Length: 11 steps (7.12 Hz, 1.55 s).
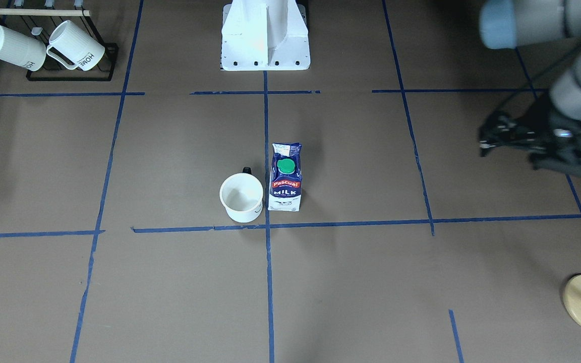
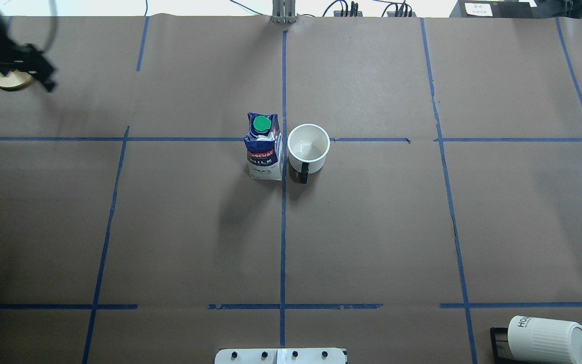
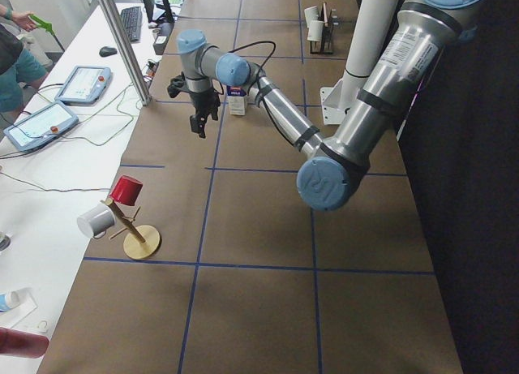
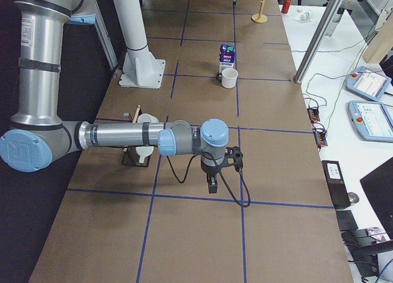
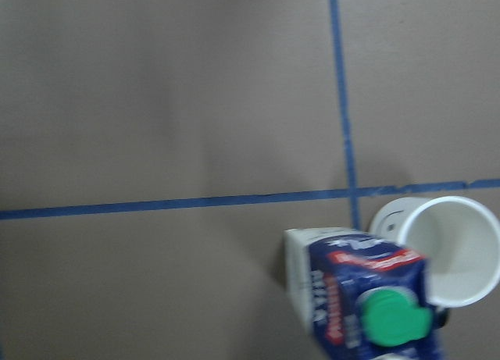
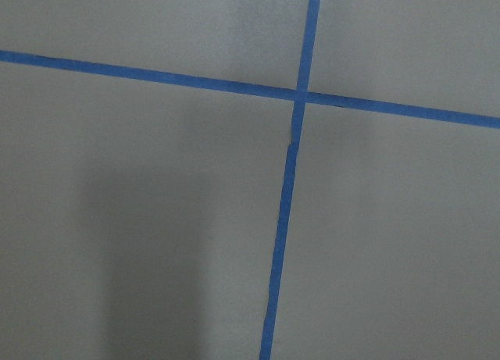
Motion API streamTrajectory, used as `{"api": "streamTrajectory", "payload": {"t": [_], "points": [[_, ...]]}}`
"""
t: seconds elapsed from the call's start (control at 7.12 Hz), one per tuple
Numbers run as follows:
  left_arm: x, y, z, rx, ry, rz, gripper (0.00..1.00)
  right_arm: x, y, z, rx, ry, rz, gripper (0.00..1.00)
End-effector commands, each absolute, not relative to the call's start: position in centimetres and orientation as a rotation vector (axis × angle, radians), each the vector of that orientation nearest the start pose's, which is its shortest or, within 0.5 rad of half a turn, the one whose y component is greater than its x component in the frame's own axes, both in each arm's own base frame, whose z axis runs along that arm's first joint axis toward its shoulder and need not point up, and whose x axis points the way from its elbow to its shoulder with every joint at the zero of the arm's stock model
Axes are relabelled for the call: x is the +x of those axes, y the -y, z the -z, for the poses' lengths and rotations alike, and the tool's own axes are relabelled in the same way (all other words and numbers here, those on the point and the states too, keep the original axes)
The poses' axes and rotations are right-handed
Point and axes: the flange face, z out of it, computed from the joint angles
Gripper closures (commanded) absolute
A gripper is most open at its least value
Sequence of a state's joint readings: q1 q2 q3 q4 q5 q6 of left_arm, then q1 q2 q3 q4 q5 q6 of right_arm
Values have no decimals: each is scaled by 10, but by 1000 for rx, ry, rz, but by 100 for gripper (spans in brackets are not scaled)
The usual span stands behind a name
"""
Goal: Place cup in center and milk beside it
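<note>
Overhead exterior view puts the cup [image 2: 308, 146] upright just to the robot's right of the center [image 1: 267, 227], handle toward the robot. The milk [image 2: 264, 151] stands upright close beside it across the tape line (whether they touch I cannot tell). Both placements look done; at most the cup could perhaps sit more squarely on the crossing. The left gripper [image 1: 487, 138] hangs well off to the side holding nothing, wide open. The right gripper [image 4: 212, 186] hangs far off as well, too dark to read as parted or closed. The brown table [image 2: 170, 227] is gridded in blue tape, with a mug rack [image 1: 68, 78] at one corner, a wooden mug tree [image 3: 134, 236] at another and the operators' bench [image 4: 350, 56] alongside.
</note>
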<state>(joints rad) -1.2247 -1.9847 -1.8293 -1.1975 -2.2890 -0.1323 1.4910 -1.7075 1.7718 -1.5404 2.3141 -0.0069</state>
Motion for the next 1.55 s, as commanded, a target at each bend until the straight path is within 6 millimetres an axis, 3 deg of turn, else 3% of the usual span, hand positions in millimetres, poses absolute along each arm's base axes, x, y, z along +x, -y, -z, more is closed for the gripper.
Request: {"api": "streamTrajectory", "payload": {"t": [0.0, 0.28, 0.42, 0.7, 1.12, 1.4], "points": [[30, 535, -481, 75, -805, -301, 0, 30, 445, -618, 64, 759, 118, 0], [2, 471, -575, 37, -802, -267, 0, 29, 445, -617, 64, 764, 118, 0], [-1, 451, -604, -5, -800, -237, 0, 29, 444, -619, 57, 764, 109, 0], [-3, 432, -646, -86, -796, -207, 0, 29, 444, -618, 53, 768, 86, 0], [-5, 433, -642, -66, -786, -208, 0, 29, 445, -617, 55, 766, 84, 0], [-10, 441, -639, -45, -690, -227, 0, 28, 445, -617, 56, 766, 86, 0]]}}
